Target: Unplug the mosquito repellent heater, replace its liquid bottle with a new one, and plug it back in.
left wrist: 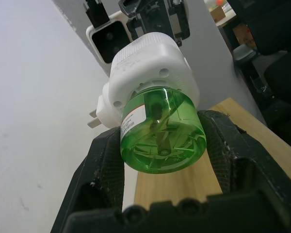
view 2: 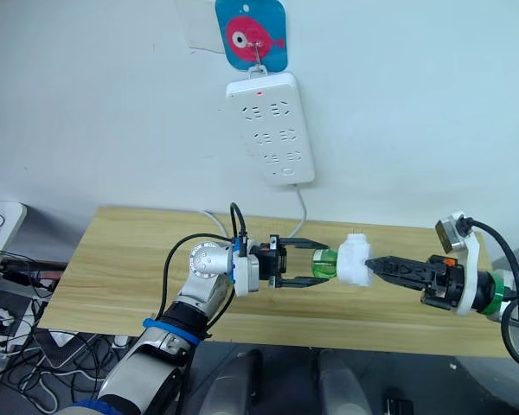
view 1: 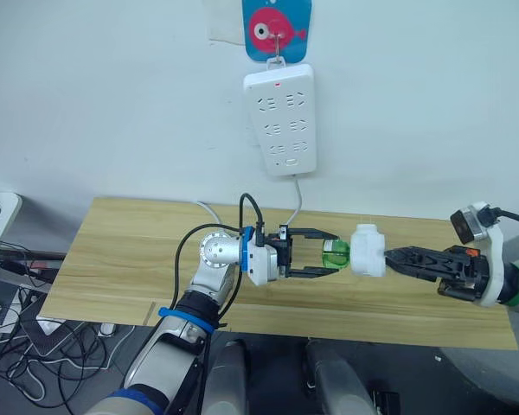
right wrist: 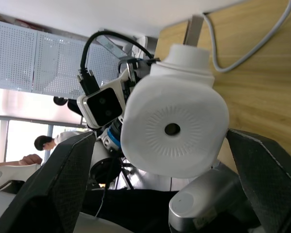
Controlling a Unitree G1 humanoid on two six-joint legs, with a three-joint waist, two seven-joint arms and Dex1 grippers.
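The white mosquito repellent heater (view 1: 368,251) hangs above the table (view 1: 121,259), between my two grippers. Its green liquid bottle (view 1: 335,254) sits in its base, the dark wick showing through the green plastic (left wrist: 160,131). My left gripper (view 1: 329,253) is shut on the bottle, a pad pressing on each side. My right gripper (view 1: 391,254) stands open at the heater's far end. In the right wrist view its fingers (right wrist: 68,179) spread to either side of the heater (right wrist: 174,131), with a gap on one side. The new one is out of view.
A white power strip (view 1: 279,117) hangs on the wall under a blue fish hook (view 1: 275,30). Its cable (view 1: 294,203) drops onto the table behind the heater. Loose cables (view 1: 9,294) lie on the floor to the left.
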